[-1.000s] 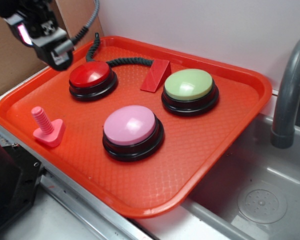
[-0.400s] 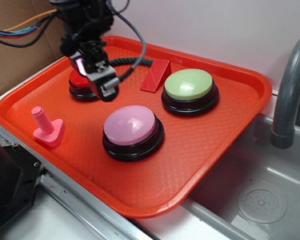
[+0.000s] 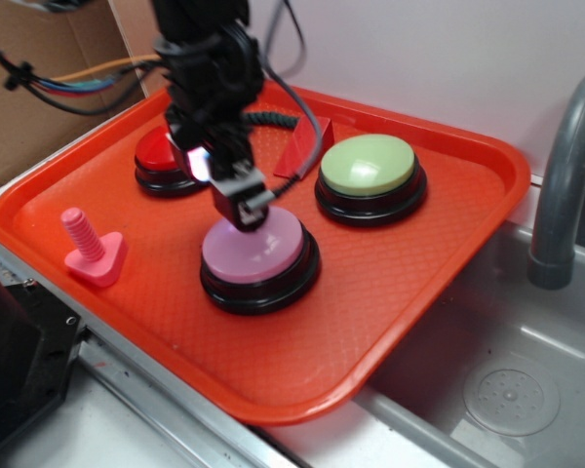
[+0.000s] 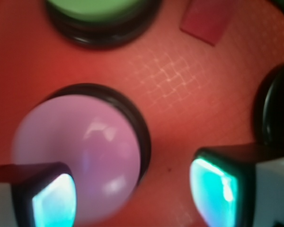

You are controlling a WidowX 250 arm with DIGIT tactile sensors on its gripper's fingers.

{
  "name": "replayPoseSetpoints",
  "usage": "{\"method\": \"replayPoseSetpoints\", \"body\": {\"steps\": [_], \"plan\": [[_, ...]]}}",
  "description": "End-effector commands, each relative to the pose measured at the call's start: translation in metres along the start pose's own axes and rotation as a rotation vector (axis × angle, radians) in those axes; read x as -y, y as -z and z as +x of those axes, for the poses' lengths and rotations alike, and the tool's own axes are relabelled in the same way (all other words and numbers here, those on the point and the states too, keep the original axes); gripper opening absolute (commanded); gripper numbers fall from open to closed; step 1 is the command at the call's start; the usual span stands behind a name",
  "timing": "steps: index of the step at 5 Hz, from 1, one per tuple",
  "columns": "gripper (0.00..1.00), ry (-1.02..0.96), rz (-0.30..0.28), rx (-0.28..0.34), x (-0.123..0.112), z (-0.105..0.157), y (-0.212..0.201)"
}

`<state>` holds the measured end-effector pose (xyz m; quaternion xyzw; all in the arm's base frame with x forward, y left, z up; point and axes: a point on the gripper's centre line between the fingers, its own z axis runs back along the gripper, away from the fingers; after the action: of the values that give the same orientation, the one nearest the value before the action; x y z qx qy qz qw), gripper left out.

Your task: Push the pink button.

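The claw [image 3: 242, 210] has swung onto the pink button [image 3: 263, 249] in the orange tray [image 3: 448, 253], fingers spread.

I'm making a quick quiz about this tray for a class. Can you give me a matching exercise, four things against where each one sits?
Things:
1. pink button
2. green button
3. pink bolt
4. red wedge

Places:
A. near the tray's left edge
B. at the back, between the red button and the green one
C. right under the gripper
D. toward the faucet side

Pairs: 1-C, 2-D, 3-A, 4-B
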<state>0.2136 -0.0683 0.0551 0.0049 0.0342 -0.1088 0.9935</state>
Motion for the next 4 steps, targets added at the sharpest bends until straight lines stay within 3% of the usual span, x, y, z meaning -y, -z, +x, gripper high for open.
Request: {"method": "replayPoseSetpoints", "body": {"steps": [1,2,3,4], "plan": [[1.0,0.092,0.124,0.05,0.002,0.0,0.012],[1.0,0.146,0.185,0.157,0.005,-0.006,-0.01],[1.0,0.105,0.185,0.256,0.007,-0.026,-0.039],[1.0,0.033,0.175,0.211,0.008,-0.035,-0.047]]}}
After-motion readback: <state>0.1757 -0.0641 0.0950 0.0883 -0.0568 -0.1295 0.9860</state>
